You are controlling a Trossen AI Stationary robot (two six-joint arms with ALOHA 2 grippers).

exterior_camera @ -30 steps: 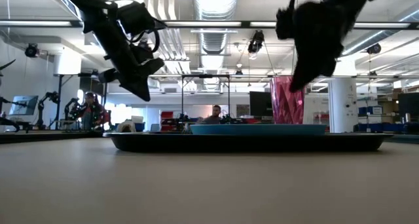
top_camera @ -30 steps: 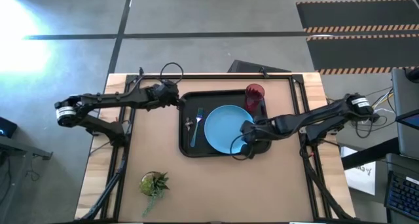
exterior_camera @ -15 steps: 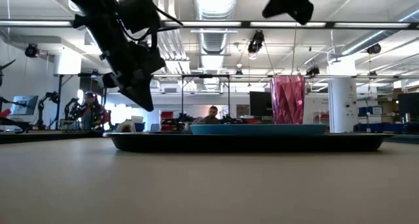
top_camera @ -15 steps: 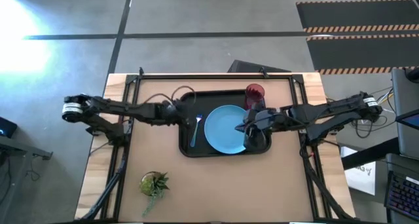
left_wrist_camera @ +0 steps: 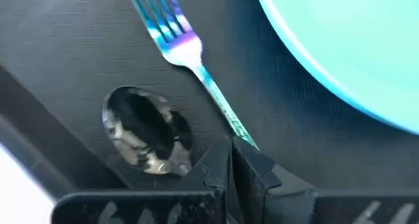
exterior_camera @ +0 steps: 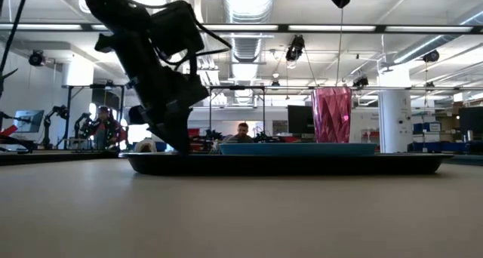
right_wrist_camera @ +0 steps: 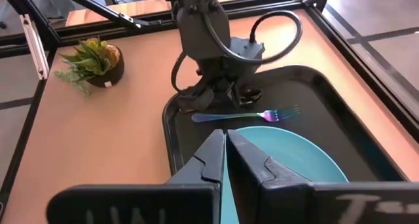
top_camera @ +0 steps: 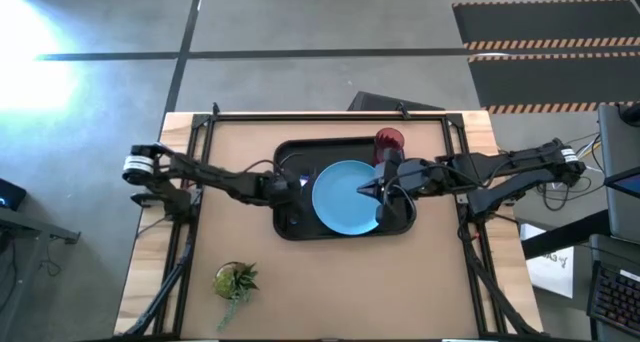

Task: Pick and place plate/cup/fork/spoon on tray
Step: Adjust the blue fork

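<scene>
All four pieces lie on the tray [top_camera: 290,227]. Left gripper [left_wrist_camera: 230,160], fingers closed and empty, hovers over the fork [left_wrist_camera: 190,57] handle beside the spoon [left_wrist_camera: 145,130]; right gripper [right_wrist_camera: 226,149], closed, hangs above the plate [top_camera: 345,197]. Next: keep the left gripper low by the fork and spoon.

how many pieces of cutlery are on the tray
2. The fork lies on the tray beside the plate; the spoon lies next to the fork, toward the tray's rim.

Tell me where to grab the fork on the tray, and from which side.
Take the fork by its slim handle, coming straight down from above. It lies flat on the tray between the spoon and the plate, so a side approach looks crowded.
</scene>
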